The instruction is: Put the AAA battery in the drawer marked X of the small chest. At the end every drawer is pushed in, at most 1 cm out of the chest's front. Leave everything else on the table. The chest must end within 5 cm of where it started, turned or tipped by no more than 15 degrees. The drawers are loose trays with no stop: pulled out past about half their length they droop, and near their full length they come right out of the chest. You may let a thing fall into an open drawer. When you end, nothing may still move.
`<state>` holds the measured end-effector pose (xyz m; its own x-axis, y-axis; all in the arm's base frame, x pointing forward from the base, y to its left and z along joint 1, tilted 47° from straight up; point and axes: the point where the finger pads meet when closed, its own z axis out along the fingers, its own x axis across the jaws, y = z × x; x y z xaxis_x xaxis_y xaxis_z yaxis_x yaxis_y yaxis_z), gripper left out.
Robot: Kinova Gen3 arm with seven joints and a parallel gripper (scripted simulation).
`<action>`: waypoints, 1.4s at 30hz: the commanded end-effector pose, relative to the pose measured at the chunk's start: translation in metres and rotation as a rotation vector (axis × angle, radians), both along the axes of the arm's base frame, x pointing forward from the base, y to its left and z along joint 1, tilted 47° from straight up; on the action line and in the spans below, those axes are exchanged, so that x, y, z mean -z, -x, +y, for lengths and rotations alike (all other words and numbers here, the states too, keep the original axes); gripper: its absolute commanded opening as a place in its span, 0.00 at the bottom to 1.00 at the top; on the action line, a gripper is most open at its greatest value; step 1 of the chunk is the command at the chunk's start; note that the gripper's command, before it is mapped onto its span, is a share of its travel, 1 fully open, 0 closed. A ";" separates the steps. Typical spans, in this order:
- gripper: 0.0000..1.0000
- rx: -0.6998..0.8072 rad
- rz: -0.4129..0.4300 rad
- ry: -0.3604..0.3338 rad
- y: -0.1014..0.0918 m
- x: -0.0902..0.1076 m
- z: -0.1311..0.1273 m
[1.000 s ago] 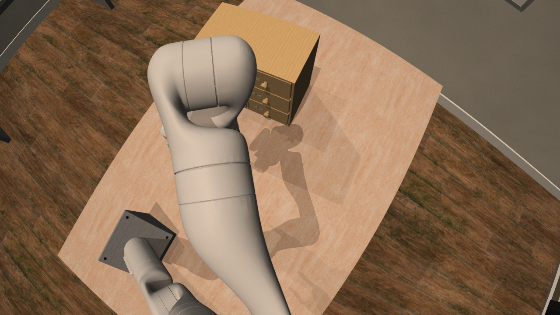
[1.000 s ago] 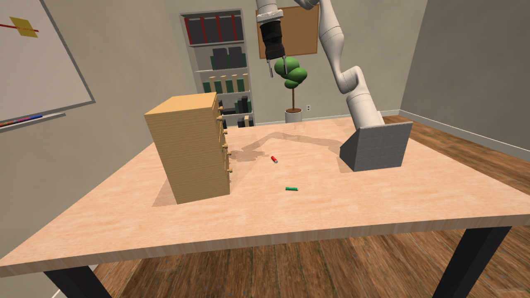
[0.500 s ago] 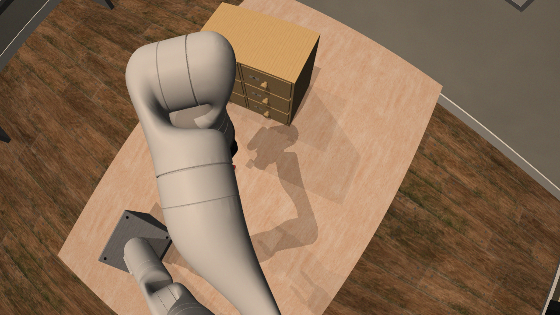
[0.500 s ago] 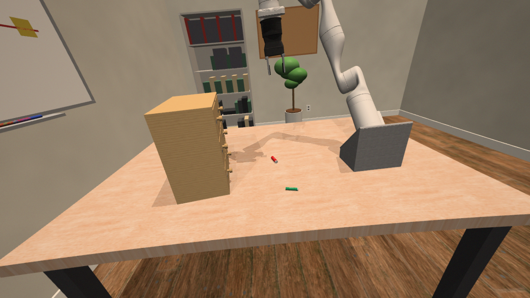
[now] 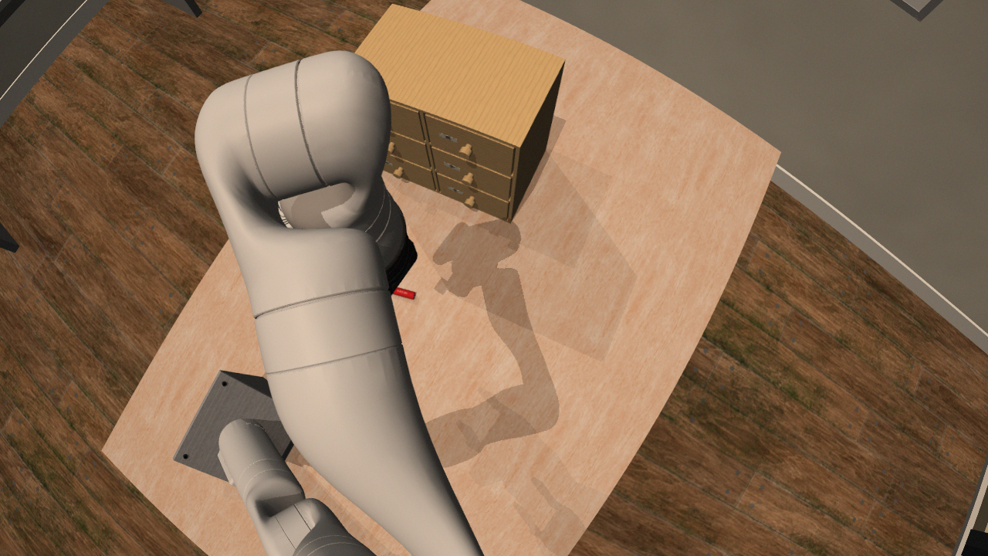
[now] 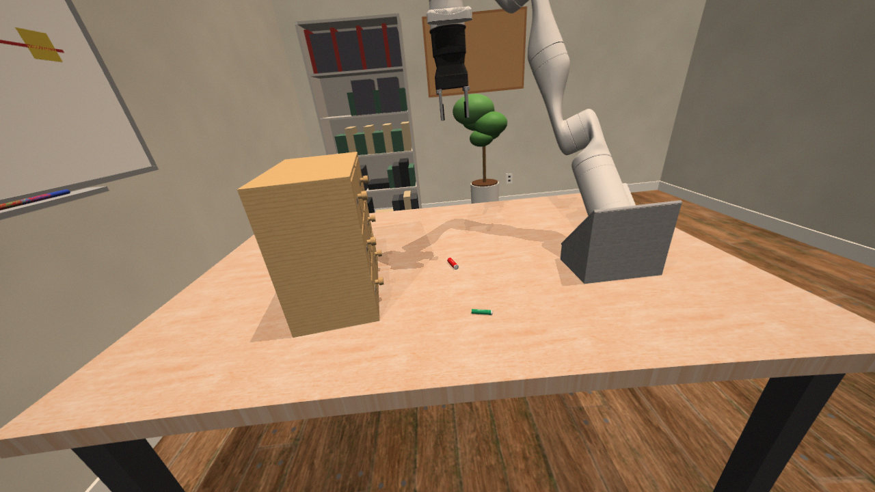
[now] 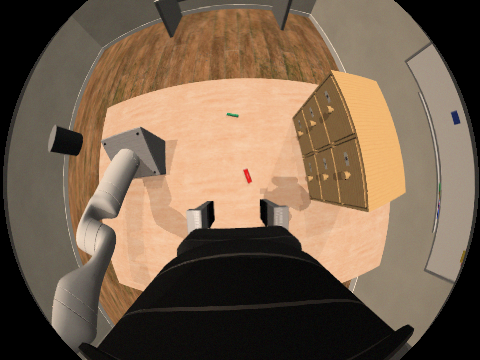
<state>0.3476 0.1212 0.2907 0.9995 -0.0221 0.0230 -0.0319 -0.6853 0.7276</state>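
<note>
The wooden chest point(image 6: 312, 244) stands upright on the table with all its drawers pushed in; it also shows from above point(image 5: 462, 103) and in the wrist view point(image 7: 347, 140). The drawer marks are too small to read. A slim green battery point(image 6: 481, 311) lies in front of the chest, towards the table's near edge, and shows in the wrist view point(image 7: 232, 115); the arm hides it from above. A longer red battery point(image 6: 452, 263) point(image 5: 404, 293) point(image 7: 247, 175) lies nearer the chest's front. My gripper point(image 6: 452, 113) point(image 7: 237, 209) is open and empty, high above the table over the red battery.
The grey arm base point(image 6: 618, 241) stands on the table on the side opposite the chest. The arm's upper links point(image 5: 310, 207) hide part of the table in the overhead view. A bookshelf and a potted plant stand behind the table.
</note>
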 end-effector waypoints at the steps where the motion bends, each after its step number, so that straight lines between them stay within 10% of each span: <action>1: 1.00 -0.005 -0.001 0.000 0.000 0.000 0.002; 42: 1.00 -0.021 -0.008 0.006 -0.001 -0.001 0.004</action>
<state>0.3490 0.1250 0.2917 0.9995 -0.0025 0.0300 -0.0237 -0.6810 0.7319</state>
